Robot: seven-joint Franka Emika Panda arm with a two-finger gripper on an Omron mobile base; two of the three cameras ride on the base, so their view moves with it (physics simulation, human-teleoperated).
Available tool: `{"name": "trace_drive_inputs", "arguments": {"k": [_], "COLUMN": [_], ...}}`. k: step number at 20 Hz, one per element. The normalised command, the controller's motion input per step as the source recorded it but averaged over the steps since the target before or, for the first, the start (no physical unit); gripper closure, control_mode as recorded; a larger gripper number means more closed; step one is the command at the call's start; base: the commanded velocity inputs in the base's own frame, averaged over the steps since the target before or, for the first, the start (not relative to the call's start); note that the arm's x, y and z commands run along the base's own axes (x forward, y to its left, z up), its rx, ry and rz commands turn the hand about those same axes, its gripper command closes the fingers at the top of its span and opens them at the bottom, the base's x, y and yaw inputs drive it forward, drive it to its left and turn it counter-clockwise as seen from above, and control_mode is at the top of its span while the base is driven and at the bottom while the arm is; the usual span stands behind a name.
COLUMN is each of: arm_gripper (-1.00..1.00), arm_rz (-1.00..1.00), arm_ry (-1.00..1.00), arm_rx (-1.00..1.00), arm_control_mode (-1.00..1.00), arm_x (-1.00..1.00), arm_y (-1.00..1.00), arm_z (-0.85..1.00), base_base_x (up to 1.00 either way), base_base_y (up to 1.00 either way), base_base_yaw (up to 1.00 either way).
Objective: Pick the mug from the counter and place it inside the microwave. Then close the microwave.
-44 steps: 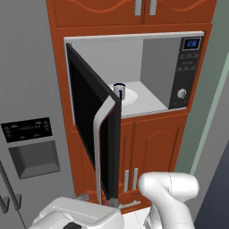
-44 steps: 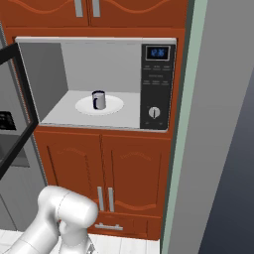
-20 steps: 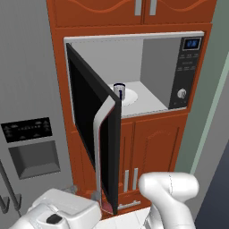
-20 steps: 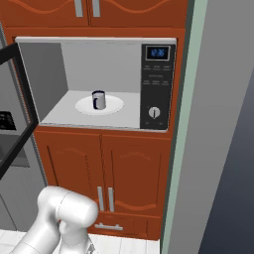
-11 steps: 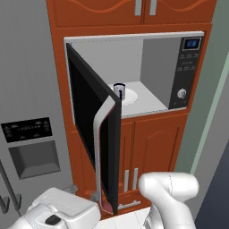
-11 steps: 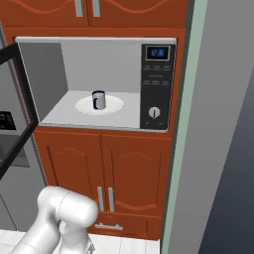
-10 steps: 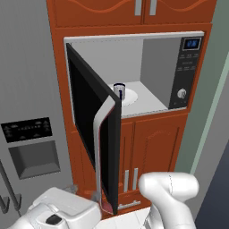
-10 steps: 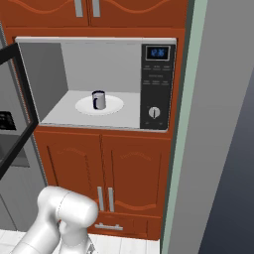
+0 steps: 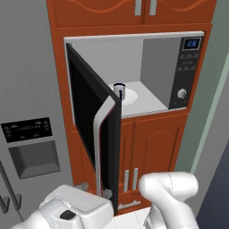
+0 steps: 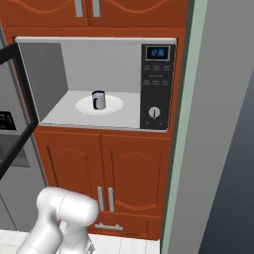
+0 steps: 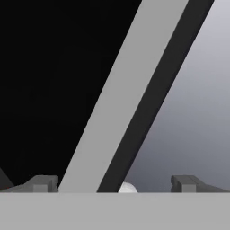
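— Since two seconds ago, anything different?

— Hardly. Only the arm's white body at the bottom of the left base view has crept up and forward, beside the lower end of the door; door and mug sit where they were.

— Left to right, then?

— Grey refrigerator (image 9: 31, 89) on the far left, with its black dispenser panel (image 9: 27, 129). Next the microwave door (image 9: 91, 129), swung wide open, black glass with the silver handle (image 9: 102, 134) down its free edge. Then the microwave (image 10: 99, 82) itself, grey inside, and the mug (image 10: 98, 99) standing upright on the white turntable (image 10: 116, 104), roughly centred. Right of that, the black control panel with the blue display (image 10: 158, 52) and the knob (image 10: 154, 112). Orange cabinet doors (image 10: 99, 168) sit below.

— And the gripper?

— In the hand view the gripper (image 11: 117, 184) is spread wide, holding nothing; the fingertips (image 11: 42, 183) straddle the silver door handle, which runs diagonally just ahead. Whether they touch it, I cannot tell.
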Motion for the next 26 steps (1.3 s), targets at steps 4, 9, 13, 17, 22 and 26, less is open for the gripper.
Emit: {"name": "trace_drive_inputs", "arguments": {"k": [4,9,13,17,22,26], "arm_gripper": [-1.00,-1.00,-1.00,-1.00,-1.00,-1.00], "arm_rz": [0.00,0.00,0.00,0.00,0.00,0.00], "arm_ry": [0.00,0.01,0.08,0.10,0.10,0.04], "arm_rx": [0.00,0.00,0.00,0.00,0.00,0.00], "arm_control_mode": [-1.00,-1.00,-1.00,-1.00,-1.00,-1.00], "arm_x": [0.00,0.00,0.00,0.00,0.07,0.22], "arm_y": [-0.32,-0.38,-0.39,-0.36,-0.37,-0.38], "arm_z": [0.00,0.00,0.00,0.03,0.05,0.03], "base_base_x": [0.00,0.00,0.00,0.00,0.00,0.00], "base_base_y": [0.00,0.00,0.00,0.00,0.00,0.00], "base_base_yaw": [0.00,0.00,0.00,0.00,0.00,0.00]}}
